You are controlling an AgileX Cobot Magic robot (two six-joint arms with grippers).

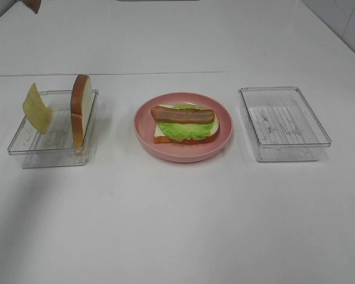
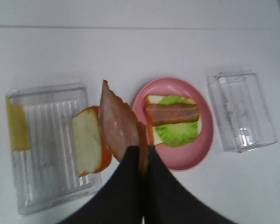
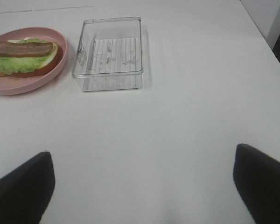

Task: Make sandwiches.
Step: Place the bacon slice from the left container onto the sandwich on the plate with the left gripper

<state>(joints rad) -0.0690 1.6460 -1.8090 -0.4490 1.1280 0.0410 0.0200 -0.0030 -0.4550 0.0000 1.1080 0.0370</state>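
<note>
Left wrist view: the left hand (image 2: pixel 141 161) pinches a bacon strip (image 2: pixel 117 122) by one end, high over the surface (image 2: pixel 130 51). The half-built sandwich (image 2: pixel 173 120) waits on the pink plate (image 2: pixel 177 161), between the two trays. The right hand (image 3: pixel 142 186) is spread and empty.

On the worktop (image 1: pixel 177 225) the plate (image 1: pixel 143 131) sits central, carrying a lower bread slice (image 1: pixel 165 138), lettuce leaf (image 1: pixel 180 130) above, bacon strip (image 1: pixel 182 113) on top. At its nine o'clock the left tray (image 1: pixel 47 151) holds a cheese slice (image 1: pixel 36 108) and, plateward, an upright bread slice (image 1: pixel 81 109); at three o'clock, the right tray (image 1: pixel 287 152). The left pincer (image 2: pixel 142 158) clasps a second bacon strip (image 2: pixel 117 123).
</note>
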